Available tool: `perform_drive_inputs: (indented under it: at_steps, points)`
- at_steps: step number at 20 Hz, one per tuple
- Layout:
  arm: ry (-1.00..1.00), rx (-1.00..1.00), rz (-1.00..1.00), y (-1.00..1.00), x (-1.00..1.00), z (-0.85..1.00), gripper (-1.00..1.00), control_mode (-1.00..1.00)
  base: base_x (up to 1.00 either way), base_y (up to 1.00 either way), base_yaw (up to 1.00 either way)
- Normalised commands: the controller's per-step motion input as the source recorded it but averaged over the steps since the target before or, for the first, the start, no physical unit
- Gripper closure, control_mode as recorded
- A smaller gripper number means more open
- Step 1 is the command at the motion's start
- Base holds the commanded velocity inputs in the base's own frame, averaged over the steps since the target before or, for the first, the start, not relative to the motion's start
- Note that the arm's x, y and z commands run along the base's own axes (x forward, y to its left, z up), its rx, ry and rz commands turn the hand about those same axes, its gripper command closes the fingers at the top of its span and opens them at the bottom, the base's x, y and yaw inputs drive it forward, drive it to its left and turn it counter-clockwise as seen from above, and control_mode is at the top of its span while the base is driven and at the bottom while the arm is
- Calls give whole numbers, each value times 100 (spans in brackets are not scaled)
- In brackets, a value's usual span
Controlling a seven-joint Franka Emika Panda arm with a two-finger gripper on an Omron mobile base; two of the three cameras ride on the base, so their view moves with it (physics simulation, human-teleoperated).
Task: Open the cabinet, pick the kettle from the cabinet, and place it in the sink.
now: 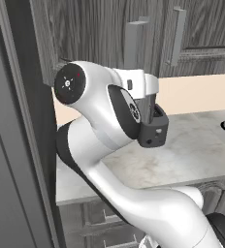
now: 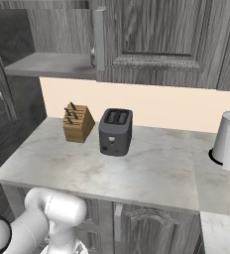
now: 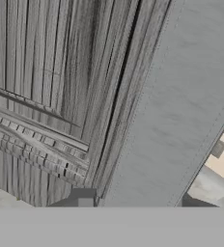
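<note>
The gripper [image 1: 144,104] is raised in front of the cabinet [image 1: 95,34], its hand pointing forward at the lower part of a door, level with the bottom of a long silver bar handle [image 1: 134,41]. From the left base view the fingers are hidden behind the hand, so whether they are clamped on the handle or standing free cannot be told. In the hand view a finger tip [image 3: 83,197] rises at the bottom edge, with the wood-grain door panel close ahead of it and a wide smooth grey bar running diagonally just beside it.

In the right base view the cabinet door [image 2: 156,39] stands to the right of an open compartment whose grey shelf [image 2: 52,64] shows; a small rounded pale shape sits at the shelf's right end, mostly hidden behind the door handle, too little of it visible to name.

Below the gripper lies the grey marble tabletop [image 2: 137,168]. On it stand a wooden knife block [image 2: 78,124], a dark grey toaster [image 2: 115,131] just beside it, and well off to the right a white paper towel roll [image 2: 228,141].
</note>
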Motion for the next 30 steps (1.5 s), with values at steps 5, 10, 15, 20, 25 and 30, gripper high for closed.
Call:
perform_drive_inputs:
  at_steps: [5, 10, 15, 20, 25, 30]
  points:
    - [0, 0, -6, 48, -22, 0, 100, -100, 0, 0, 0]
    - [0, -1, -6, 38, -19, -6, -100, -100, 0, 0, 0]
    - [0, 0, -12, 4, -28, -5, -100, -100, 0, 0, 0]
    - [0, -2, -10, 0, -41, -22, -100, -100, 0, 0, 0]
    - [-1, -11, -8, -4, -37, -42, -100, -100, 0, 0, 0]
    - [-9, -2, -1, -3, -34, -19, -100, -100, 0, 0, 0]
